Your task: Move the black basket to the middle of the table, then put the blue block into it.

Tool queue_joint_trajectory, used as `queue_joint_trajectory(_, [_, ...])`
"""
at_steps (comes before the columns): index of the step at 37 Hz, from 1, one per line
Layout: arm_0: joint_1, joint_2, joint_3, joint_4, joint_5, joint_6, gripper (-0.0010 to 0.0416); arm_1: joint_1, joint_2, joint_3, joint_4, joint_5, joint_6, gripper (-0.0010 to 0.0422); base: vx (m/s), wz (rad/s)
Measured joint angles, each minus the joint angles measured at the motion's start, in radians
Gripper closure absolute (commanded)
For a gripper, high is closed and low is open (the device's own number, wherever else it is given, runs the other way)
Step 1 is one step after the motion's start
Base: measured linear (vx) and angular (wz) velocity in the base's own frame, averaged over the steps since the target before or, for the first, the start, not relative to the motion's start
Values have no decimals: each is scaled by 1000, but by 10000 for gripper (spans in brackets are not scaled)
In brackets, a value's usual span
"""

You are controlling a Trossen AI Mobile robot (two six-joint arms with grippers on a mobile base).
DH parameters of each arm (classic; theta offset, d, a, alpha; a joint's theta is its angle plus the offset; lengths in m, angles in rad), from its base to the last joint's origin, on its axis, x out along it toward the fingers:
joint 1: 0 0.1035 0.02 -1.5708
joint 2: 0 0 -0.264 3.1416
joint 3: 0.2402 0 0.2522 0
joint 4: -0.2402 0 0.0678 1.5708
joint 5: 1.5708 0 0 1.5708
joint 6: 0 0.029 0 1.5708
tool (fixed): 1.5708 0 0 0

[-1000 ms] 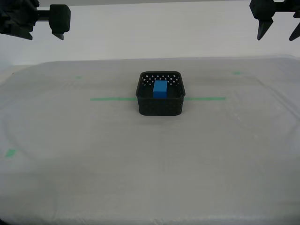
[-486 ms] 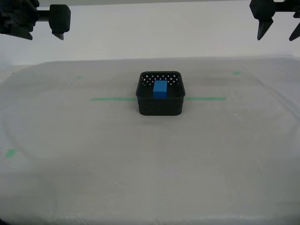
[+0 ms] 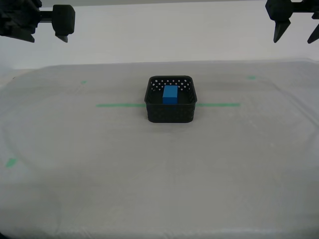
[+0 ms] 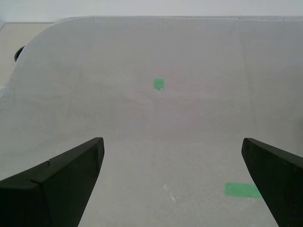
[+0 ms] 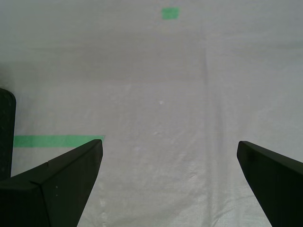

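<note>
You had the black basket [image 3: 170, 99] sitting at the middle of the bench [image 3: 159, 169], straddling the green tape line [image 3: 119, 105], with the blue block [image 3: 170, 94] upright inside it toward the far wall. That looked like the finished arrangement (nothing seemed left to carry). My first gripper [image 5: 168, 182] hung above bare cloth, jaws spread wide and holding nothing, with a dark edge, probably the basket, at the margin of its view. My second gripper [image 4: 173, 179] was likewise wide open and empty, over a small green tape bit [image 4: 159, 84], clear of the basket.
</note>
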Motion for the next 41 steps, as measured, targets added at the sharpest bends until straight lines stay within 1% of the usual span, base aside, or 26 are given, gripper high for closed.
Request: queue_joint_trajectory(41, [0, 0, 0, 0, 0, 0, 7, 0, 0, 0, 0, 0, 0, 12, 0, 0])
